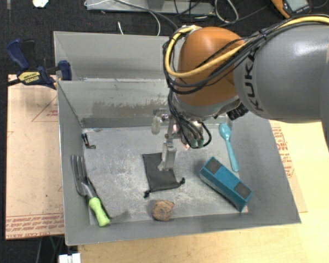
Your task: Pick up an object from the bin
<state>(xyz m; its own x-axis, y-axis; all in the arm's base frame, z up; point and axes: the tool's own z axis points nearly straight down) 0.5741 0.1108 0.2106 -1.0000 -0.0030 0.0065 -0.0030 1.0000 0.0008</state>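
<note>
The grey metal bin (118,163) holds six loose things. At its middle lies a dark sheet (160,179): flat, charcoal, roughly rectangular, with a short knotted cord end at each lower corner. Just below the sheet sits a brownish stone (163,209). To its right a teal box (225,183) lies slantwise, and a pale blue spoon (228,147) is up and right. A green-handled fork (88,193) is well left, a small black clip (88,140) up and left. The gripper (167,163) stands at the sheet's upper edge; how far it is open, or whether it grips anything, I cannot tell.
</note>
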